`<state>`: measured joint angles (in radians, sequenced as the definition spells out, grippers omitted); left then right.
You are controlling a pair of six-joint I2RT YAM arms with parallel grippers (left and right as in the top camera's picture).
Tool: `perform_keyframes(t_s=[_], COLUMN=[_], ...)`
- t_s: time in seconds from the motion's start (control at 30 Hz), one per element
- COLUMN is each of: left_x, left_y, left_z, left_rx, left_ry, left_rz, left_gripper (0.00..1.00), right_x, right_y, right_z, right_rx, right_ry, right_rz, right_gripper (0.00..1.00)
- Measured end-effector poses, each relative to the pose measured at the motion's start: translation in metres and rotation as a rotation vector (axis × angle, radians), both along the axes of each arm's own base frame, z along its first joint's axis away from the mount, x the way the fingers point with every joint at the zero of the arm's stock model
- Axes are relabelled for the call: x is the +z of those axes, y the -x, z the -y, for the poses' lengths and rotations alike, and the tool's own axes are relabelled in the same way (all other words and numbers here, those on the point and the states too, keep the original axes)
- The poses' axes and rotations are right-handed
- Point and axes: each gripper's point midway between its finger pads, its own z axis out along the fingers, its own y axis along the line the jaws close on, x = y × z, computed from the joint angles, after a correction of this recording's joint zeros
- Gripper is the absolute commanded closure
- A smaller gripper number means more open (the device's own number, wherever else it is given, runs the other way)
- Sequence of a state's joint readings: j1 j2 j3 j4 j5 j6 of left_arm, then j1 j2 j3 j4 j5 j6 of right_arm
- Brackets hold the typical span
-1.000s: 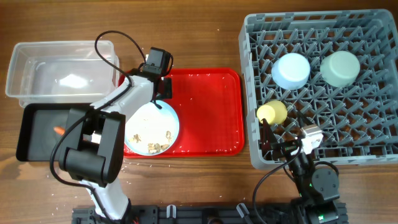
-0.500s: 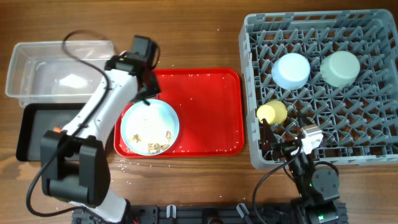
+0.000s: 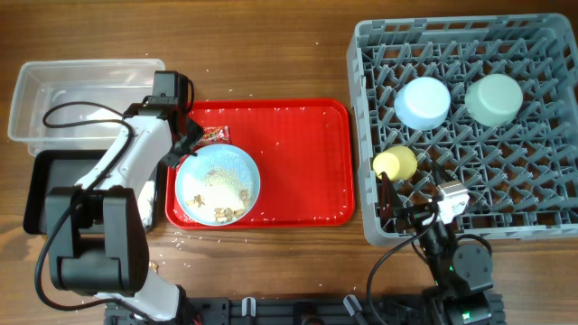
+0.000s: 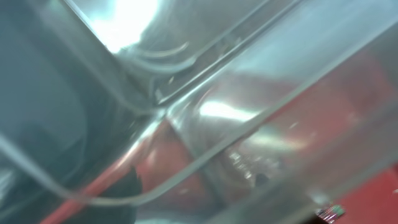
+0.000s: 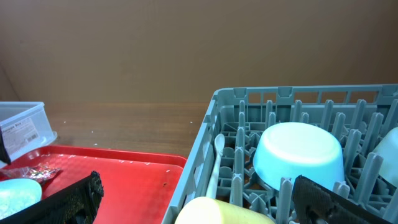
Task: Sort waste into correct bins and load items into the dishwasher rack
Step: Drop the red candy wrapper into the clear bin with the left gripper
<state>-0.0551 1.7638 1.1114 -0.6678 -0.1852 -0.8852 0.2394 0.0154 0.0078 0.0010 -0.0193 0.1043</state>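
The red shiny wrapper [image 3: 214, 134] lies on the red tray [image 3: 298, 162], just right of my left gripper [image 3: 183, 142]. That gripper is open and holds nothing, hanging over the tray's left edge beside the clear tub [image 3: 54, 86]. The left wrist view is blurred; it shows the tub's wall [image 4: 261, 118] and the wrapper [image 4: 329, 211] at the bottom right. The pale-blue plate [image 3: 218, 183] carries beige crumbs [image 3: 226, 213]. The grey rack [image 3: 533, 190] holds a pale-blue bowl [image 3: 423, 102], a pale-green bowl [image 3: 494, 98] and a yellow cup [image 3: 396, 164]. My right gripper [image 5: 202, 205] stands open at the rack's front left corner, in front of the cup [image 5: 217, 213].
The black tray [image 3: 45, 194] lies in front of the clear tub, partly hidden by my left arm. A white patch [image 3: 104, 116] shows inside the black tray. Loose crumbs dot the wood near the red tray's front edge [image 3: 185, 239].
My left gripper has swung left from the middle of the red tray to its left edge and its jaws have parted. The wrapper now shows on the tray. The right arm is unmoved.
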Motion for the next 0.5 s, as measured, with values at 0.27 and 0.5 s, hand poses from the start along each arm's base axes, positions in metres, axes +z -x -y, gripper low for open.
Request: perform_keyframes(t_s=[0.27, 0.5], left_x=[-0.003, -0.016], left_y=[-0.005, -0.012], left_z=[-0.001, -0.001], left_rx=[0.011, 0.010], left_ry=[-0.009, -0.009], left_rz=[0.013, 0.018], left_gripper=[0.48, 0.96], right_x=[0.000, 0.000], right_y=[0.000, 0.000], right_z=[0.000, 0.000], right_rx=[0.000, 0.000], right_ry=[0.000, 0.000], right_rz=[0.000, 0.000], right_gripper=[0.00, 0.00])
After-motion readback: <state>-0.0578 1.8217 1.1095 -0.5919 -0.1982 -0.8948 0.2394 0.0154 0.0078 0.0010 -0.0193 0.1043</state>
